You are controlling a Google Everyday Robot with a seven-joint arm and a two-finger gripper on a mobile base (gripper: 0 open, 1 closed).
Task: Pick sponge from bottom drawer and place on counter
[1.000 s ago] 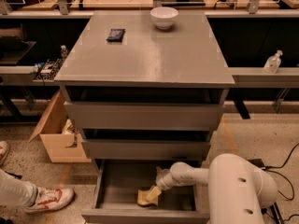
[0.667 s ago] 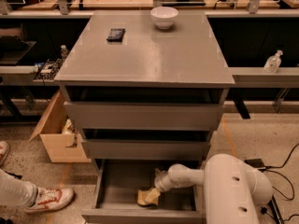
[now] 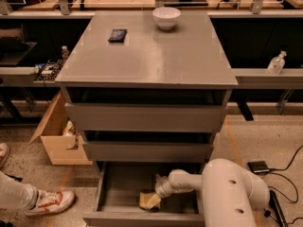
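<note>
Grey three-drawer cabinet [image 3: 147, 119] at the centre of a workshop, standing on a speckled floor [image 3: 265, 136] with a cluttered wooden workbench [image 3: 118, 4] behind it. The counter [image 3: 156, 60], smooth and slightly glossy, carries a white bowl [image 3: 166, 18] at its far edge and a small black packet [image 3: 117, 35] to the left of the bowl, well apart from it. The bottom drawer [image 3: 120, 190] is pulled out; the two drawers above it stand slightly ajar. The robot's white arm [image 3: 229, 193] reaches into this drawer from the right, partly covering its right side. An open cardboard box [image 3: 52, 138] stands left of the cabinet; a person's red-and-white shoe [image 3: 49, 201] lies in front of it. A clear pump bottle [image 3: 277, 62] stands on the right shelf. The sponge [image 3: 146, 201], pale yellow, lies on the drawer floor near the front wall. The gripper [image 3: 156, 196] is at the sponge's right edge; whether it has closed on the sponge cannot be told.
</note>
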